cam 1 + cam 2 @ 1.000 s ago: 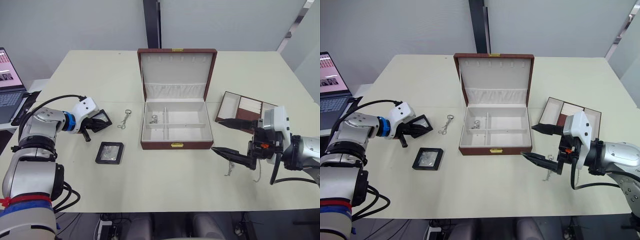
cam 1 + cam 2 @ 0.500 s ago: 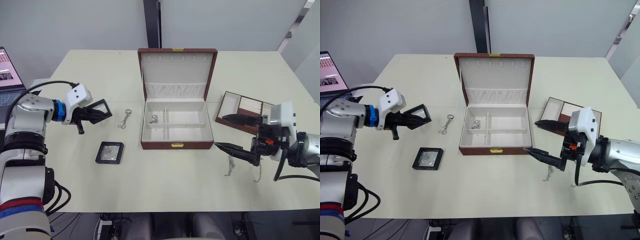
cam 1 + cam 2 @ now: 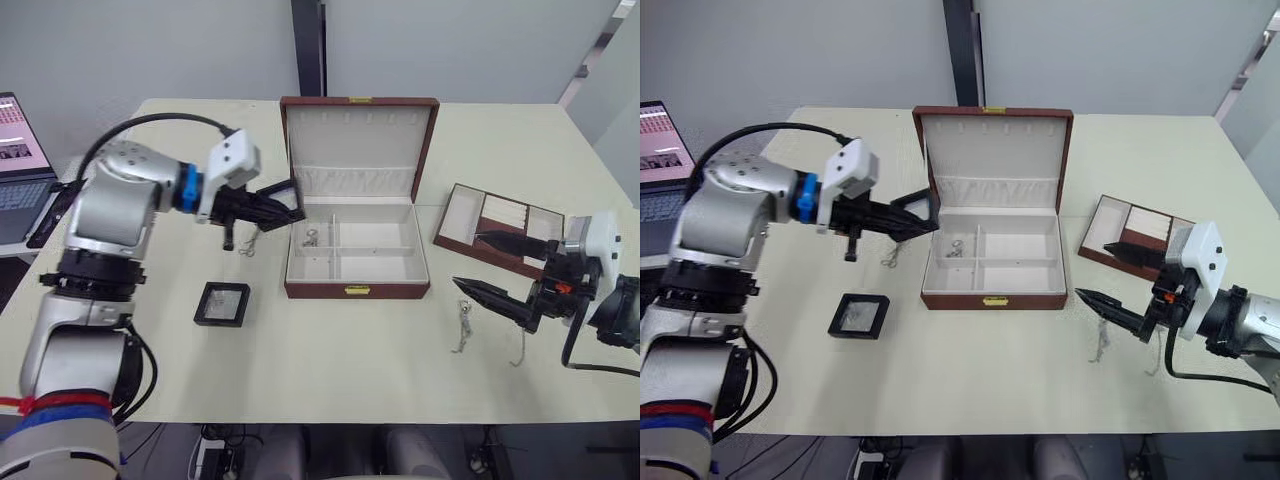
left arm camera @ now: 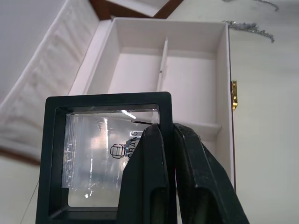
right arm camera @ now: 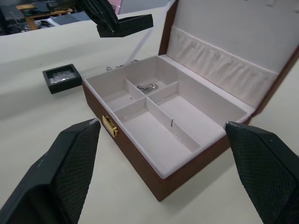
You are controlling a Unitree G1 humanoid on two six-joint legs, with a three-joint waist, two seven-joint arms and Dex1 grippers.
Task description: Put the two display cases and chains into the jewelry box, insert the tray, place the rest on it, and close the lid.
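The left gripper [image 4: 170, 154] pinched the rim of a black display case [image 4: 100, 156], fingers closed on its edge. Beyond it lay the open jewelry box [image 4: 187, 84], with chains [image 4: 247, 29] on the table.

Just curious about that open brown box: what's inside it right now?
The jewelry box holds one small silver chain in its back-left compartment. The other compartments look bare, though the front wall hides a strip of the nearest ones.

matt black display case [image 4: 108, 154], pale fabric-lined jewelry box [image 3: 357, 248]
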